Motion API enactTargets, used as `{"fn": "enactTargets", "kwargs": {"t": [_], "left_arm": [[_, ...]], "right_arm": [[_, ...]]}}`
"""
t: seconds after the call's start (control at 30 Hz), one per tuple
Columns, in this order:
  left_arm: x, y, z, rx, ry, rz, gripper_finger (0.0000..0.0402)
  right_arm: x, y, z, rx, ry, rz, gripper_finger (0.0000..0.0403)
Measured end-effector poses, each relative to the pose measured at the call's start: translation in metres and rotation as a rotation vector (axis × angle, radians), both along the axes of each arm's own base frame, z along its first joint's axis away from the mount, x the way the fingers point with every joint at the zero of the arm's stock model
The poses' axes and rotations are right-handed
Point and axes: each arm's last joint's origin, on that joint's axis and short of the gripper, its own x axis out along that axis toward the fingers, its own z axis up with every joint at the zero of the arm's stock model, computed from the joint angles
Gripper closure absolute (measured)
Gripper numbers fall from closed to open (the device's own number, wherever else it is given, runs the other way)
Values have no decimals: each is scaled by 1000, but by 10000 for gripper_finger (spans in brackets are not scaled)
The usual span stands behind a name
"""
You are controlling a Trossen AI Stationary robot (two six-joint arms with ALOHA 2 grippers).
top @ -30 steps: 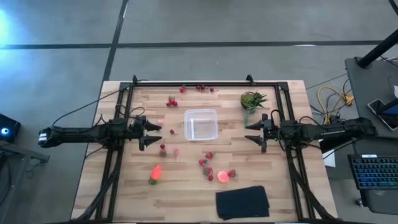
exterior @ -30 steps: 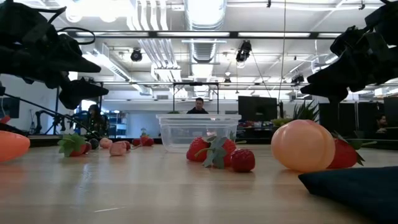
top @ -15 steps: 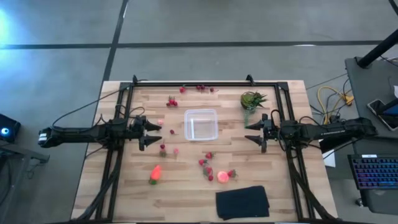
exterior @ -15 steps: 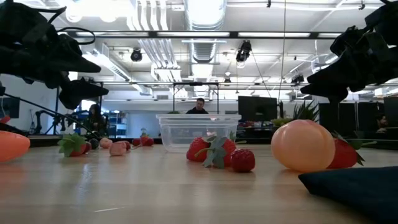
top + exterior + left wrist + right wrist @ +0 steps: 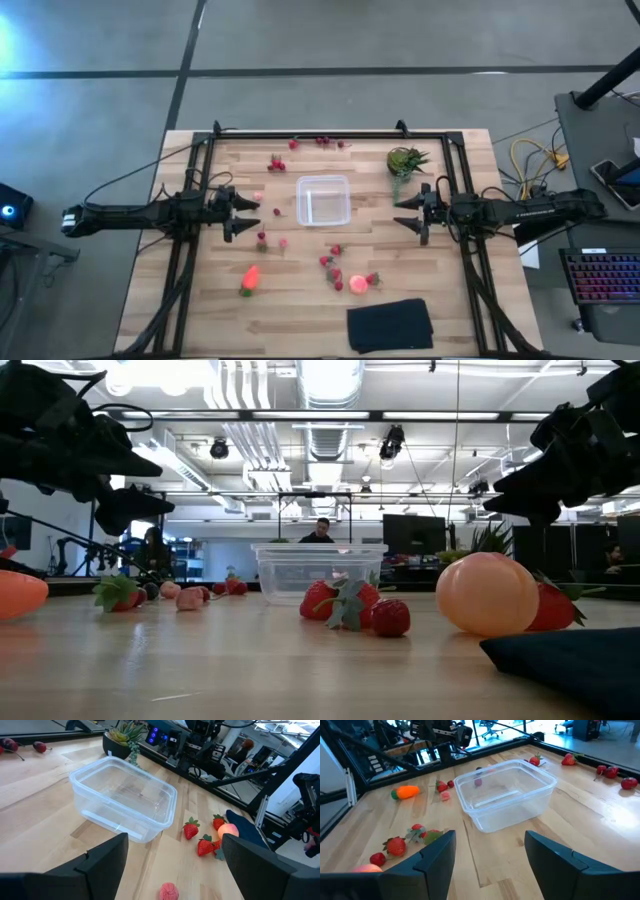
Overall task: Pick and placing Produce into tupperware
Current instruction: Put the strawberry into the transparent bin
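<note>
Both jaws apart; carrot (image 5: pixel 250 278) lies lengthwise toward tupperware (image 5: pixel 323 200), green end away.

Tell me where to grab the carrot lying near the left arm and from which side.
Grip the carrot across its orange body, coming straight down from above. It lies flat on the table with its green end toward the near edge and open wood on both sides, so a tool closing across its width should fit. The left tool, open, is probably nearest.
</note>
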Motion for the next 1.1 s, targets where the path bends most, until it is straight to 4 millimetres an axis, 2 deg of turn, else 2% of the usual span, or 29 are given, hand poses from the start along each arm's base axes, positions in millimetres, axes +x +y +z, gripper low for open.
{"fn": "enactTargets", "kwargs": {"t": [0.07,0.2,0.4,0.53,0.7,0.8,0.9,1.0,1.1], "left_arm": [[0,0,0,0,0,0,95],[0,0,0,0,0,0,95],[0,0,0,0,0,0,95],[0,0,0,0,0,0,95],[0,0,0,0,0,0,95],[0,0,0,0,0,0,95],[0,0,0,0,0,0,95],[0,0,0,0,0,0,95],[0,0,0,0,0,0,95]], "right_arm": [[0,0,0,33,-5,-7,174],[1,0,6,222,-94,-46,174],[0,-5,34,577,-472,-184,174],[-3,-7,46,636,-630,-239,174],[-6,-8,54,682,-730,-217,174],[-9,-4,69,607,-813,-67,174],[-12,0,98,448,-870,106,174],[-11,0,128,331,-868,89,174],[-6,-1,156,241,-711,36,174]]}}
